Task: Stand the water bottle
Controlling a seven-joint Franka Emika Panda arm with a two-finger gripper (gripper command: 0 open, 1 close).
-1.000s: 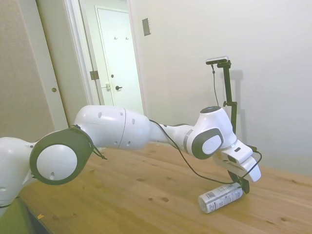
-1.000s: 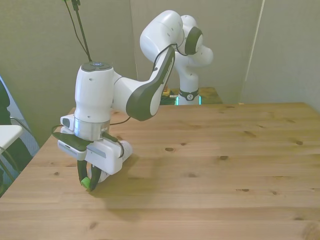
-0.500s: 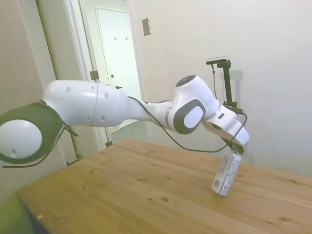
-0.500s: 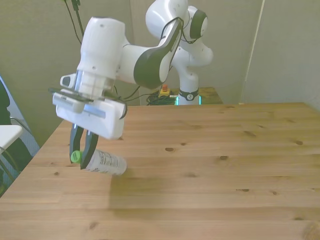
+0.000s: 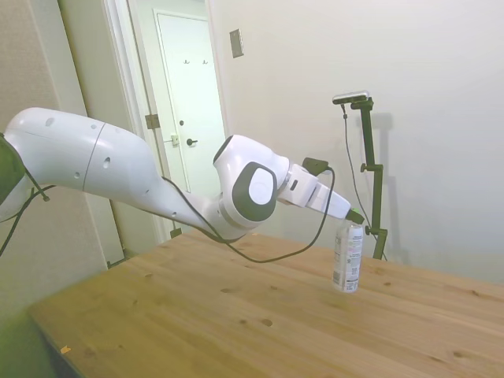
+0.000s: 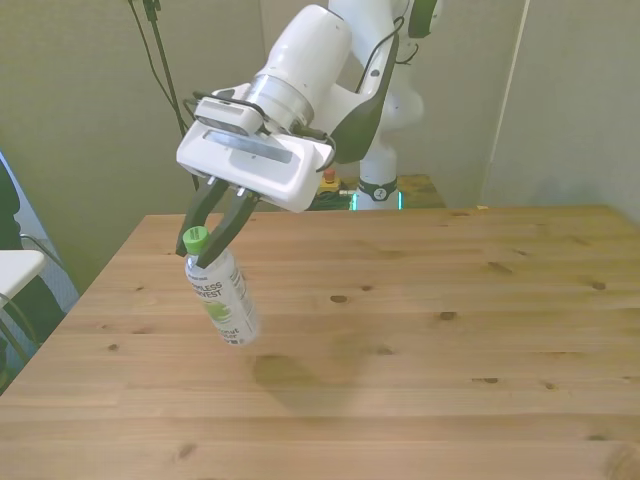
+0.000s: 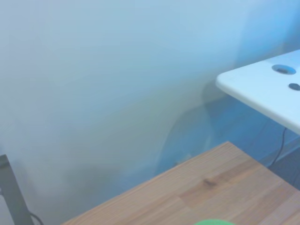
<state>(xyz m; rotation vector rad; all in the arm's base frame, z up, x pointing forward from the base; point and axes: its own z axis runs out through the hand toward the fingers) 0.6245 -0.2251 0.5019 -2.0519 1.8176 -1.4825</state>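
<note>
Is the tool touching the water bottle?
Touching. In the front view the tool has its fingers closed around the water bottle at the neck, just under the green cap.

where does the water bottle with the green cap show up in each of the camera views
Side view: the small clear plastic water bottle with a green cap and white label stands right of centre, under the pincer.
Front view: it hangs tilted at the front view's left, neck held by the pincer.
Wrist view: only a green sliver of cap.
Shared landmark: the wooden table.

green cap [image 7: 213,221] cut off at wrist view's edge; wall blurred
</note>
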